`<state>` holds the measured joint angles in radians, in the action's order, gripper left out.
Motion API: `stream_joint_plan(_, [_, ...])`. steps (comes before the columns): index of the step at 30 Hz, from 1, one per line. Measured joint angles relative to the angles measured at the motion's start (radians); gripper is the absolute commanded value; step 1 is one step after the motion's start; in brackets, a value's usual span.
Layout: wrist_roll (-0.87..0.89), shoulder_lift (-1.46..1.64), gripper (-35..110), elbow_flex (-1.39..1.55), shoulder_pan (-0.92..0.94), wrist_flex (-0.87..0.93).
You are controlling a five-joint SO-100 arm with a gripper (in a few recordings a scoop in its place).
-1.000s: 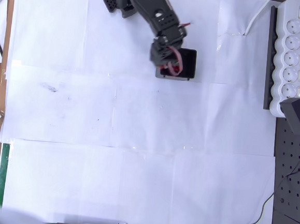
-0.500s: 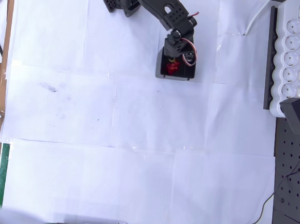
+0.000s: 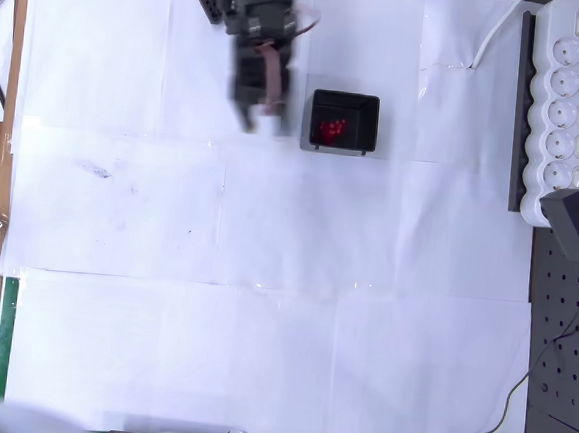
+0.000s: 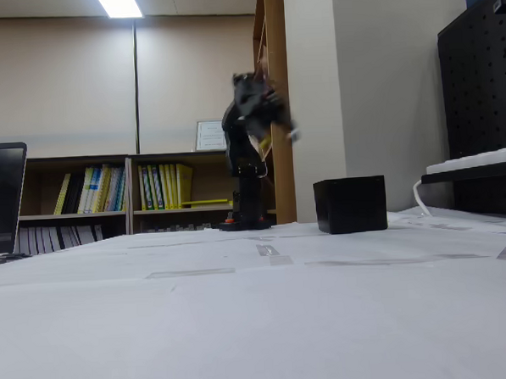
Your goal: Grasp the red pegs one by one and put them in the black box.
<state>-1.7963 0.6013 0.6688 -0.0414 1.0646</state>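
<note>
So the black box (image 3: 344, 123) sits in the upper middle of the overhead view, on the white paper covering the desk (image 3: 262, 305), and there's a little cluster of red pegs (image 3: 329, 129) already inside it, toward its left half. They blur together, so I can't count them. I don't spot a single loose peg anywhere on the paper from above, and the low fixed view shows just the box's outer wall (image 4: 350, 204) and bare paper around it.

The claw (image 3: 260, 119) is up high, just left of the box in the overhead view, and it's motion-blurred in both views (image 4: 277, 124). Honestly I can't tell whether it's wide, narrow or carrying anything; the smear hides the fingers.

My read: either the job is basically done or the arm is heading off to hunt for another peg. How I'd handle the step:

- Scan the desk before committing to a descent; a peg that tiny could hide in a paper seam or a tape edge.
- If nothing turns up, park the arm and call it.
- If 1 does turn up, come straight down over it with the fingers spread, since a dot-sized peg will likely skitter if nudged sideways.
- Drop from low over the box's middle so nothing bounces off the glossy walls, and steer clear of the power strip (image 3: 567, 108) at the right edge.
</note>
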Motion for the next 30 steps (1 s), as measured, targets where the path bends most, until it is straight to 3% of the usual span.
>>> stream_joint_plan(4, [0.003, -0.288, 0, -0.350, 0.009, -0.008])
stream_joint_plan(10, [0.003, -0.578, 0, -0.552, -0.006, 0.106])
stream_joint_plan(30, [0.037, -0.732, 2, -0.632, 0.009, 0.222])
